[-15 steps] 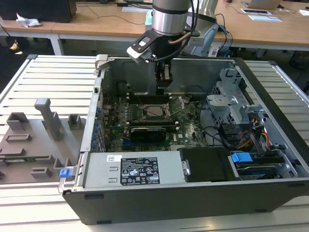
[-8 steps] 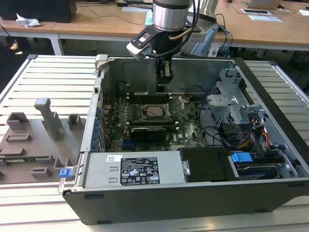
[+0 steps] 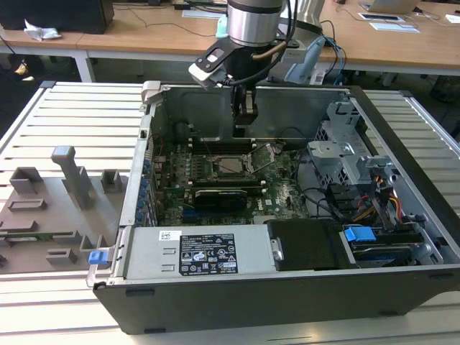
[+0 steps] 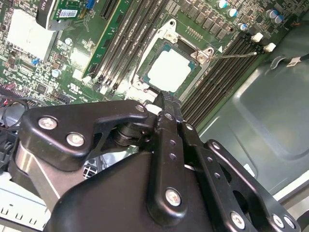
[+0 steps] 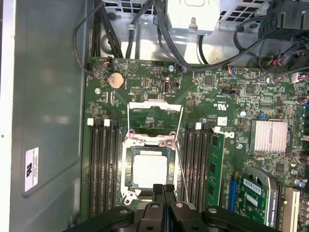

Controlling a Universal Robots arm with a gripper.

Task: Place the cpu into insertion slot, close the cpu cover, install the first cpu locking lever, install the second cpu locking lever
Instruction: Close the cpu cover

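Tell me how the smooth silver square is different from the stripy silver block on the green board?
The cpu has a smooth, plain top; the heatsink is ridged with thin fins. The cpu lies between rows of black memory slots; the heatsink sits off beyond them. The gripper hangs close by the cpu, apart from the heatsink. Both are pale silver, squarish and flat on the green board.

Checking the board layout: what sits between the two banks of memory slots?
The insertion slot, with the cpu seated in it, lies between the memory slots, as the first wrist view shows.
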